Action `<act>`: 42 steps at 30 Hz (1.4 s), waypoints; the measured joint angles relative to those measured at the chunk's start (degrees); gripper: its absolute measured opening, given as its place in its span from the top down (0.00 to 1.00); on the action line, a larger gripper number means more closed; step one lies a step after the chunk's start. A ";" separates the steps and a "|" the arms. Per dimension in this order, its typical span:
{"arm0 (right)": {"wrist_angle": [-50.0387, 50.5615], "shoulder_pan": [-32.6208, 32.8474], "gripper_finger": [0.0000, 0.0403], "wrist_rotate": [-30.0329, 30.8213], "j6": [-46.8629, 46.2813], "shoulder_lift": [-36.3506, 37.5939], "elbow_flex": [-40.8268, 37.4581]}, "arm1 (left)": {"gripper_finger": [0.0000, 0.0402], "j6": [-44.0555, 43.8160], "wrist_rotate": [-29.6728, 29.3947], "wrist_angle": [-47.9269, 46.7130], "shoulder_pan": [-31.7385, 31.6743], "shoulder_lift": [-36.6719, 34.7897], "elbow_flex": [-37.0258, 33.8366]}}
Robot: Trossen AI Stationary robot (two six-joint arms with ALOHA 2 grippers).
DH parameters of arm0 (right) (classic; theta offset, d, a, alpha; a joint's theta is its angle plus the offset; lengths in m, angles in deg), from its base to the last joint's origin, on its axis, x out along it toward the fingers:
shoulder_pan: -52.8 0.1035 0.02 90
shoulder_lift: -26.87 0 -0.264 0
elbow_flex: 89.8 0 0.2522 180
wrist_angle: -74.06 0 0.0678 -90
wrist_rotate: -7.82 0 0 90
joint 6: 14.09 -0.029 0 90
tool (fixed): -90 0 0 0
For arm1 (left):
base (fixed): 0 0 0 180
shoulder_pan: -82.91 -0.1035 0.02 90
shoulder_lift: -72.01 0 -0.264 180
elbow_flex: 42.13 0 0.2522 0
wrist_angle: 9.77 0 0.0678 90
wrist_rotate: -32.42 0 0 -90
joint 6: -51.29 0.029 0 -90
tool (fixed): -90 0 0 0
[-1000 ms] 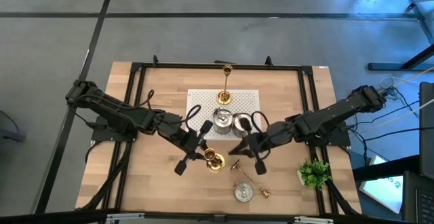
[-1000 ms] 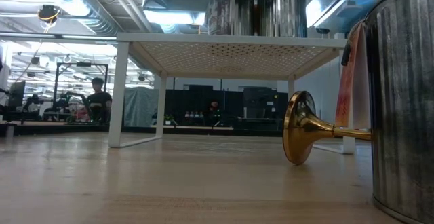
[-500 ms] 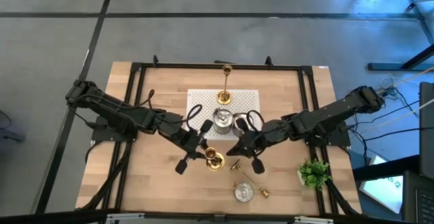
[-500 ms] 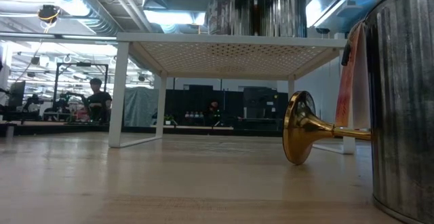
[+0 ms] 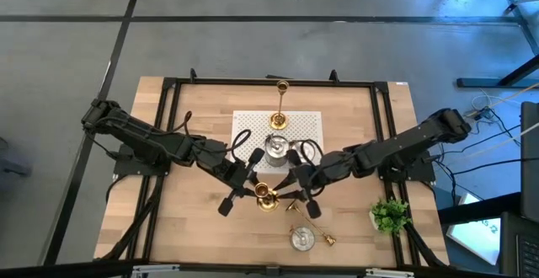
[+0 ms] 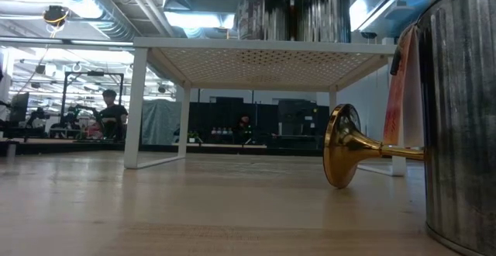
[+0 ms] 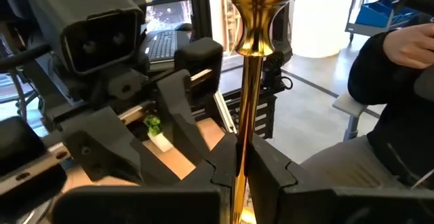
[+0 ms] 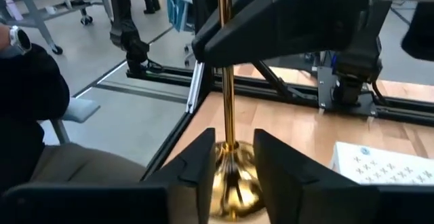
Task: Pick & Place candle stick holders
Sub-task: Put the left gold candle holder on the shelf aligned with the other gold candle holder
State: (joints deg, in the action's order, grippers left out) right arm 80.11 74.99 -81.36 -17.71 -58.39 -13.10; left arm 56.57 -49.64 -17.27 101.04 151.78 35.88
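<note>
Candle stick holders are partly placed; white perforated stand (image 5: 278,130) at frame centre of the high view carries two squat silver holders, one (image 5: 275,147) at its lower middle and another (image 5: 301,153) just to its right, half hidden by the right arm; a tall gold candlestick (image 5: 279,120) has its base on the stand's upper part, stem reaching toward the table's top edge; so three look done, judging by positions. Fourth piece in hand: gold candlestick (image 5: 266,197) just below the stand, centre-lower of the high view; left gripper (image 5: 253,189) is clamped on its stem, left wrist view shows the stem (image 7: 245,115) pinched tight between the dark fingers (image 7: 203,156); right gripper (image 5: 290,195) sits beside it, right wrist view shows its two fingers (image 8: 201,157) straddling the stem (image 8: 227,102) just above the flared base with a gap either side, so parted and not gripping; looks like a handover or steadying, unclear which. Left to do: this candlestick onto the stand, plus a third silver holder (image 5: 302,239) at lower centre and a gold candlestick lying flat (image 5: 313,227) beside it on the bare table (image 5: 194,219); roughly half done. Green plant (image 5: 389,215) at lower right is not part of it.
</note>
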 joint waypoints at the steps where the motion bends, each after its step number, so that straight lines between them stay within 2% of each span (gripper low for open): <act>1: -0.83 -0.09 0.72 0.00 0.00 -0.30 0.00 | 0.96 0.00 -0.02 0.00 -0.01 0.00 0.00; 7: -3.23 -0.08 0.64 -0.02 -0.01 -0.37 0.00 | 0.96 0.10 -0.07 0.05 -0.02 0.00 0.00; 13: -3.93 -0.08 0.61 -0.02 -0.46 -0.37 0.00 | 0.96 1.07 -3.40 0.39 -0.04 0.00 0.00; 33: -3.79 -0.08 0.61 0.92 -0.96 -0.37 0.00 | 0.96 0.85 -3.23 4.57 -2.23 2.03 -0.04; 42: -2.81 -0.14 0.72 6.43 -2.60 -0.37 0.00 | 0.96 0.99 -3.30 5.49 -2.23 2.03 -0.04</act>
State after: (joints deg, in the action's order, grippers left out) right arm 77.30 74.84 -74.93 -20.31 -58.76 -13.10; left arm 57.56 -52.94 -11.78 98.81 153.81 35.84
